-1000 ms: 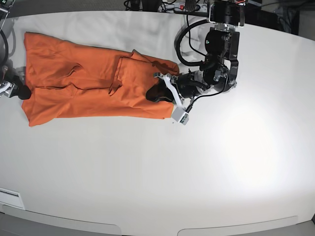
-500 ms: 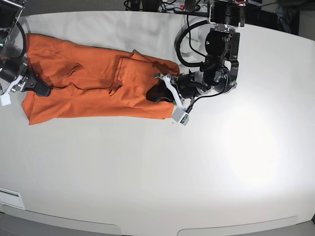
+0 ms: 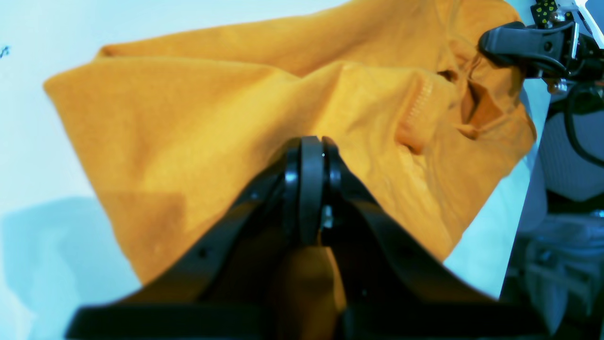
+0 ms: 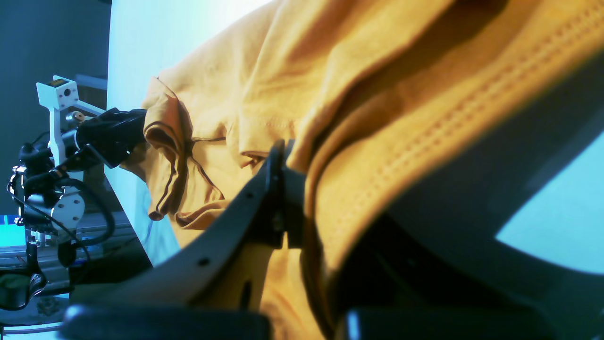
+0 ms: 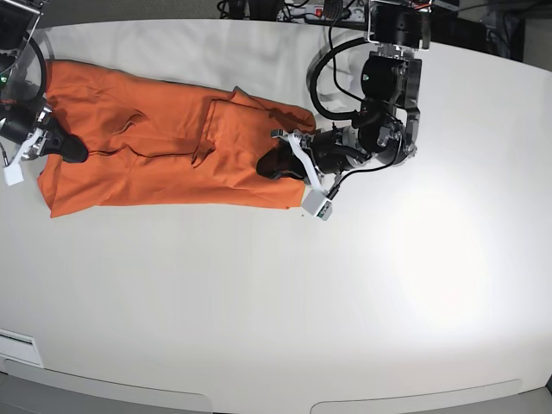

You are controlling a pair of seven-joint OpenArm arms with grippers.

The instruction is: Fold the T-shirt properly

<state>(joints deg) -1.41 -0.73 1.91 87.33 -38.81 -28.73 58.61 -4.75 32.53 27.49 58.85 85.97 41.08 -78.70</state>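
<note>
Left arm (image 5: 386, 95) reaching down from the far table edge, forearm bent inward, wrist turned toward the garment's near end. Left gripper (image 5: 274, 164) held well above the table, jaws pressed together, pinching a fold of the T-shirt (image 5: 164, 147); black fingers (image 3: 309, 184) meeting flat with orange cloth running between and beneath them. Right gripper (image 5: 67, 148) at the opposite end, the arm behind it cut off by the frame edge, jaws closed on the cloth's edge; hem draped over the upper finger (image 4: 278, 189).
</note>
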